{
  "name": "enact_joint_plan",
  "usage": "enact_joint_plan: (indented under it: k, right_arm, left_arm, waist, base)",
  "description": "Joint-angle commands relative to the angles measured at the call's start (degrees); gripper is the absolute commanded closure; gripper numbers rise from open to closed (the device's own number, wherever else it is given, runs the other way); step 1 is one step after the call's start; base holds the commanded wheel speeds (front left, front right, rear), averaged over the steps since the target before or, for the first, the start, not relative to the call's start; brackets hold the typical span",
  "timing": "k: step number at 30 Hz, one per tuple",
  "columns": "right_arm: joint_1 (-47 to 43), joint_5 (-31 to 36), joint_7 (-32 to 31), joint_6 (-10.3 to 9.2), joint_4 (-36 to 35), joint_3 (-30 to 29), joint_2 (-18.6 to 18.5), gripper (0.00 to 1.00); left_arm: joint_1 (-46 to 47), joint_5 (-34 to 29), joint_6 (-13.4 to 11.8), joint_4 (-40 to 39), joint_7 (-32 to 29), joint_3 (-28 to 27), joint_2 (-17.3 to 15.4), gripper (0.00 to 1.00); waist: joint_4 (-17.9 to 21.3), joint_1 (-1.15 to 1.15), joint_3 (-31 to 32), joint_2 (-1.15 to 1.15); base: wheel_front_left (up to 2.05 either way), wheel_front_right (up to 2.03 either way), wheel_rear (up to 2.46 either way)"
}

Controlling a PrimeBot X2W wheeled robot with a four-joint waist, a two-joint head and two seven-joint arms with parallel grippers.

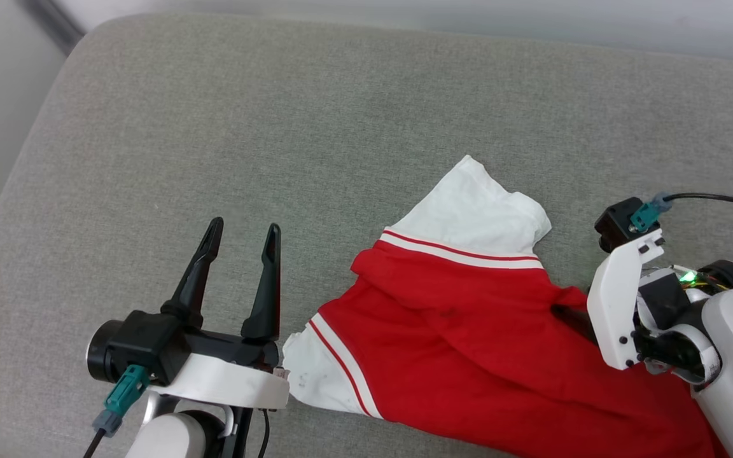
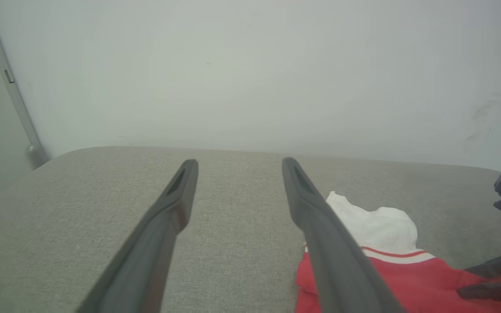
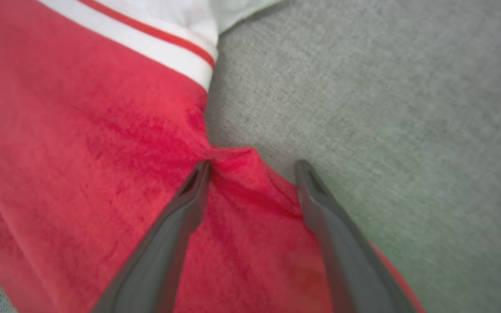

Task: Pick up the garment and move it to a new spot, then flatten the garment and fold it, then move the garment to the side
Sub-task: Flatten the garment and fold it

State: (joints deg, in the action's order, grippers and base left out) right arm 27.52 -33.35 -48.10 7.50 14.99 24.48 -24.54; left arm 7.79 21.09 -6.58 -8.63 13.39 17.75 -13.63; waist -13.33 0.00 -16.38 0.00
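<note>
I find the left gripper over the near left part of the grey cushion, fingers spread wide, nothing between them, pointing towards the far edge. Just to its right lies the garment, crumpled on the near right part of the cushion and running down to the near edge. Its nearer white sleeve lies just beside the left wrist; the other white sleeve points towards the far edge. Assessment: light, soft jersey with no stiffness. It will sag and bunch when lifted, and a shallow pinch may slip off a single layer. The best holds, in my judgement, are the striped trim seams or a raised fold, where the cloth is doubled. The right gripper has its jaws wide apart and grips nothing. Its tips are down at the garment's right margin, straddling a puckered ridge of red cloth, one finger on the fabric, the other where cloth meets cushion.
</note>
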Motion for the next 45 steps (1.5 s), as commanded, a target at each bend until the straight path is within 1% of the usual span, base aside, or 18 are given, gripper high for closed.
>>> enact_joint_plan:
  k: [1,3,4,5,8,13,18,21,25,29,33,35,36,37,38,39,41,45]
  right_arm:
    - [-1.7,-1.1,-2.5,-0.02,2.8,2.1,0.0,0.0]
    - [-2.1,-2.1,-4.2,-0.02,3.9,3.7,-0.3,0.0]
    - [-2.4,-2.6,-5.2,-0.02,4.3,4.3,-0.3,0.66]
    - [-2.3,-2.9,-5.7,-0.01,4.4,4.9,-0.4,1.0]
    - [-0.5,-3.0,-4.1,-0.02,3.3,4.9,-0.6,1.0]
    - [1.4,-1.8,0.2,-0.04,0.9,0.5,-1.6,1.0]
    - [-3.9,0.0,3.0,-0.03,-1.7,-6.8,-2.2,1.0]
    - [-10.0,1.5,3.9,-0.03,-4.0,-12.5,-1.0,1.0]
    - [-20.0,4.1,4.1,-0.03,-8.2,-21.0,2.7,1.0]
    - [-29.7,7.7,3.4,-0.03,-12.8,-27.7,8.6,1.0]
    - [-36.4,10.0,3.4,-0.03,-15.5,-30.7,15.0,1.0]
    - [-37.6,10.9,4.2,-0.03,-16.1,-30.9,17.0,1.0]
    - [-37.8,11.2,4.9,-0.02,-16.2,-30.8,17.6,0.86]
    - [-37.8,11.7,5.9,-0.03,-16.2,-30.9,18.1,0.64]
    - [-37.5,12.2,7.4,-0.03,-16.3,-31.0,18.3,0.07]
    - [-37.2,12.4,9.0,-0.02,-16.3,-31.0,18.6,0.0]
    - [-36.6,13.3,13.8,-0.02,-16.5,-31.2,18.8,0.0]
    - [-35.2,13.2,24.0,-0.02,-17.5,-30.4,19.2,0.0]
  left_arm:
    - [0.7,0.1,0.3,0.5,0.5,0.0,0.3,0.0]
    - [0.8,0.2,0.4,0.9,0.6,0.0,0.4,0.0]
    - [0.8,0.2,0.3,1.1,0.8,0.0,0.4,0.0]
    - [0.7,0.2,0.3,1.4,0.8,0.0,0.4,0.0]
    - [0.7,0.1,0.4,1.5,1.1,-0.3,0.3,0.0]
    - [-0.4,0.0,0.4,1.9,1.2,-0.6,-0.3,0.0]
    - [-1.6,0.2,0.2,2.3,0.6,-0.7,-1.1,0.0]
    - [-2.6,0.4,-0.1,2.7,0.0,-0.8,-1.6,0.0]
    - [-4.0,0.8,-0.5,3.1,-1.0,-1.0,-2.3,0.0]
    - [-5.3,1.2,-0.9,3.3,-1.7,-1.2,-3.0,0.0]
    - [-6.2,1.5,-1.4,3.1,-2.5,-1.4,-3.4,0.0]
    - [-6.5,1.6,-1.5,3.1,-3.0,-1.5,-3.7,0.0]
    - [-6.6,1.7,-1.5,3.0,-3.1,-1.5,-3.7,0.0]
    - [-6.7,1.8,-1.5,3.1,-3.3,-1.5,-3.8,0.0]
    - [-6.8,1.7,-1.5,3.2,-3.5,-1.4,-3.9,0.0]
    - [-7.0,1.7,-1.6,3.2,-3.7,-1.3,-4.0,0.0]
    - [-7.2,1.8,-1.5,3.3,-4.0,-1.2,-4.2,0.0]
    - [-7.7,2.2,-2.0,3.5,-4.4,-1.4,-4.4,0.0]
  waist:
    - [-0.4,0.0,-0.3,0.0]
    - [-0.5,0.0,-0.3,0.0]
    - [-0.4,0.0,-0.3,0.0]
    - [-0.3,0.0,-0.1,0.0]
    - [0.5,0.0,0.4,0.0]
    - [2.9,0.0,2.2,0.0]
    - [6.0,0.0,4.5,0.0]
    - [7.8,0.0,5.9,0.0]
    - [10.1,0.0,7.2,0.0]
    - [11.8,0.0,8.2,0.0]
    - [13.1,0.0,8.6,0.0]
    - [13.7,0.0,8.7,0.0]
    - [14.0,0.0,8.8,0.0]
    - [14.1,0.0,8.9,0.0]
    - [14.2,0.0,9.0,0.0]
    - [14.3,0.0,9.2,0.0]
    - [14.2,0.0,9.6,0.0]
    - [14.2,0.0,10.2,0.0]
  base:
    - [0.0,0.0,0.0]
    - [0.0,0.0,0.0]
    - [0.0,0.0,0.0]
    - [0.0,0.0,0.0]
    - [0.0,0.0,0.0]
    - [0.0,0.0,0.0]
    - [0.0,0.0,0.0]
    - [0.0,0.0,0.0]
    - [0.0,0.0,0.0]
    - [0.0,0.0,0.0]
    - [0.0,0.0,0.0]
    - [0.0,0.0,0.0]
    - [0.0,0.0,0.0]
    - [0.0,0.0,0.0]
    - [0.0,0.0,0.0]
    - [0.0,0.0,0.0]
    - [0.0,0.0,0.0]
    - [0.0,0.0,0.0]
